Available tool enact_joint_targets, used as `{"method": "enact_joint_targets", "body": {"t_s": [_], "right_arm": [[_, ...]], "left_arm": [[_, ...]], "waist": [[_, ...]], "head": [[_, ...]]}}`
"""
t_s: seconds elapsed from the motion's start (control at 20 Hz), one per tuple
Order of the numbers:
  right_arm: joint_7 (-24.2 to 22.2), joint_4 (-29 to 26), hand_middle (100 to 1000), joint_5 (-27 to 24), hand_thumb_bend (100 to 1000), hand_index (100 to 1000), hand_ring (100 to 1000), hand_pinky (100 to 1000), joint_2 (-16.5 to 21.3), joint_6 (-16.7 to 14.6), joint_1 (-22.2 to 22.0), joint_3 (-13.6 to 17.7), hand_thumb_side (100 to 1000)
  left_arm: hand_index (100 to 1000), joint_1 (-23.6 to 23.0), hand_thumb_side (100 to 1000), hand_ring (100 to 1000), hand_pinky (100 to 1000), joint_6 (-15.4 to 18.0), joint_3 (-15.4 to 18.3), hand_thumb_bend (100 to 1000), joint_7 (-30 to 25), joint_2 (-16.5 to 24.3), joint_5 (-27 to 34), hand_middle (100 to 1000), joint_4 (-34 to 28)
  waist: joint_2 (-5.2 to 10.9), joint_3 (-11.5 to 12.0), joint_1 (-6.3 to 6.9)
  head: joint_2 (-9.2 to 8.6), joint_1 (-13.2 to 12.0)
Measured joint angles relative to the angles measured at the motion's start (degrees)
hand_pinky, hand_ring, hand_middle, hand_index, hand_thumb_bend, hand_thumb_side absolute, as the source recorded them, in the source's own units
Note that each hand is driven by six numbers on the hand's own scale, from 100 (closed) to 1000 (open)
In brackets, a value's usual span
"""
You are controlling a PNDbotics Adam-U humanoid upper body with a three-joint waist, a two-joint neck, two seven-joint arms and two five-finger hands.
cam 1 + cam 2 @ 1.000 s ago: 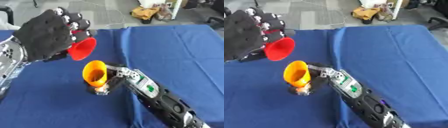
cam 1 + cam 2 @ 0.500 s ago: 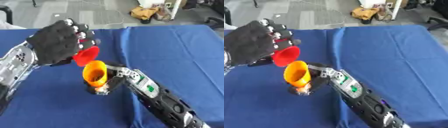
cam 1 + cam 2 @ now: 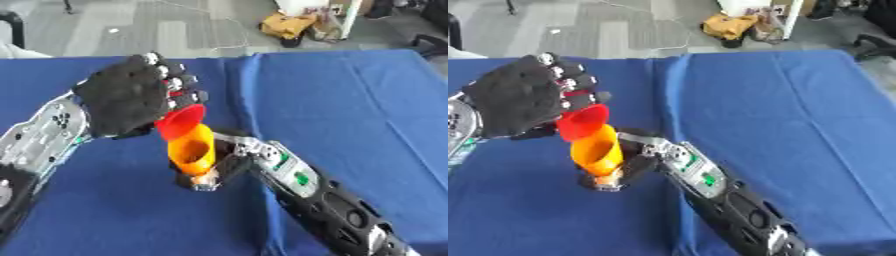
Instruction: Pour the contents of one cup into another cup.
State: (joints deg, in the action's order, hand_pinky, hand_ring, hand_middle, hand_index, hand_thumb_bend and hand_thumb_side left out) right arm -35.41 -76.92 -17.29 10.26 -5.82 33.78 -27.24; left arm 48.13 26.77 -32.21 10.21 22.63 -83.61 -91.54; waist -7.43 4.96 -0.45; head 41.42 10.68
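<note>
The orange cup (image 3: 192,150) is held upright above the blue table (image 3: 350,100) and serves as the receiving vessel. The right hand (image 3: 223,162) sits just beside and behind the orange cup, fingers curled around its lower part near the base, holding it off the cloth. The left hand (image 3: 136,97) is above and to the left of the orange cup, its fingers curled around the red cup (image 3: 179,121). The red cup is tipped on its side, mouth turned toward the orange cup, with its lower rim touching or just over the orange cup's rim; which of the two cannot be told.

Progress, as judged from this arrangement: both cups are grasped, the red cup has been brought to the orange cup and tilted, so the pouring step is in hand. Brownish contents are visible in the orange cup, but none in the red cup or passing between them, so whether the transfer is complete cannot be told. Setting the red cup back upright appears to remain.
</note>
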Motion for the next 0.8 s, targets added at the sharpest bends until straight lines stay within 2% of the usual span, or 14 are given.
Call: {"method": "enact_joint_targets", "body": {"t_s": [0.55, 0.8], "right_arm": [[0.03, 0.14, 233, 0.01, 100, 391, 515, 465, 0.0, -0.01, -0.01, 0.01, 149], [0.96, 1.18, 232, 1.72, 169, 393, 520, 470, 0.05, -1.1, -0.04, 0.81, 196]], "left_arm": [[732, -0.19, 100, 473, 527, -0.31, 0.03, 317, 0.22, 0.0, -0.14, 435, 0.13], [732, -0.64, 100, 472, 520, -1.06, 0.34, 316, 0.07, 0.03, 0.38, 435, 0.43]], "waist": [[0.0, -0.03, 0.0], [0.0, -0.09, 0.03]], "head": [[0.0, 0.0], [0.0, 0.0]]}}
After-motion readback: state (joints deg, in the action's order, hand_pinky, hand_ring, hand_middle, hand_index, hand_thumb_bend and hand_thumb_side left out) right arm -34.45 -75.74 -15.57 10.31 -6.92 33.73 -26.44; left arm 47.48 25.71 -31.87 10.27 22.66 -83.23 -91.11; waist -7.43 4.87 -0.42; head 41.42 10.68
